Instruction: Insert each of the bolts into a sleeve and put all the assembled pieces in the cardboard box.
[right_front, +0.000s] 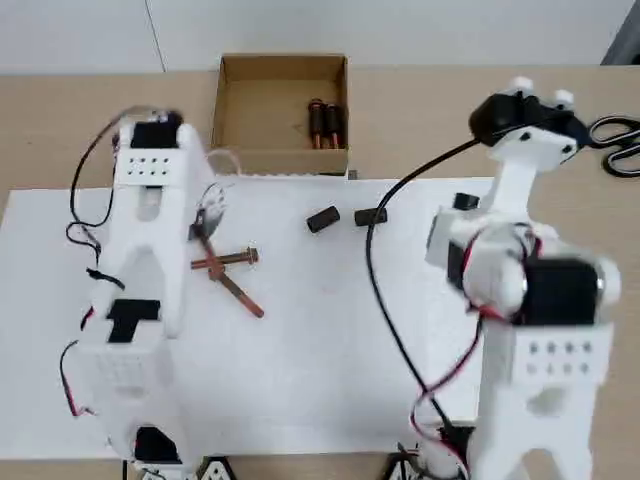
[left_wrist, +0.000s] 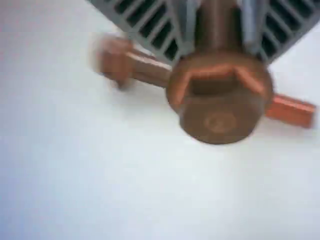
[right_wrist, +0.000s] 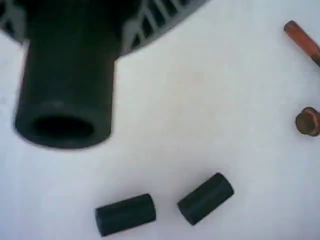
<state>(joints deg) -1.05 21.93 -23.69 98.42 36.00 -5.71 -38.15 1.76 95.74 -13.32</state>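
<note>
worktop (right_front: 60, 130): bare wood is showing along the far edge and at both sides of the sheet.
white sheet (right_front: 320, 370): it is covering most of the worktop, and a broad bare stretch is lying open between the two arms, toward the near edge.
left arm (right_front: 145, 260): it is standing over the sheet's left side.
right arm (right_front: 530, 300): it is standing over the sheet's right side.
cable (right_front: 385, 300): it is trailing from the right arm across the right part of the open stretch.
cardboard box (right_front: 262, 112): it is sitting just beyond the sheet's far edge, open-topped, with free floor on its left side.
scissors (right_front: 618, 145): they are lying at the worktop's right edge, off the sheet.
assembled pieces (right_front: 325, 122): two are lying side by side in the box's right half.
left end effector (left_wrist: 216, 30): it is clamping down on a bolt's shank.
right end effector (right_wrist: 75, 30): it is gripping a sleeve, closed around its body.
held bolt (left_wrist: 220, 102): it is pointing its hexagonal flanged head at the left wrist camera and crossing over the other bolt.
second bolt (left_wrist: 135, 65): it is lying flat on the sheet beneath it.
held sleeve (right_wrist: 65, 95): the right wrist view is looking into its open bore.
loose sleeves (right_front: 322, 219) (right_front: 370, 216): they are lying near each other but apart on the sheet, near the box's front wall.
</note>
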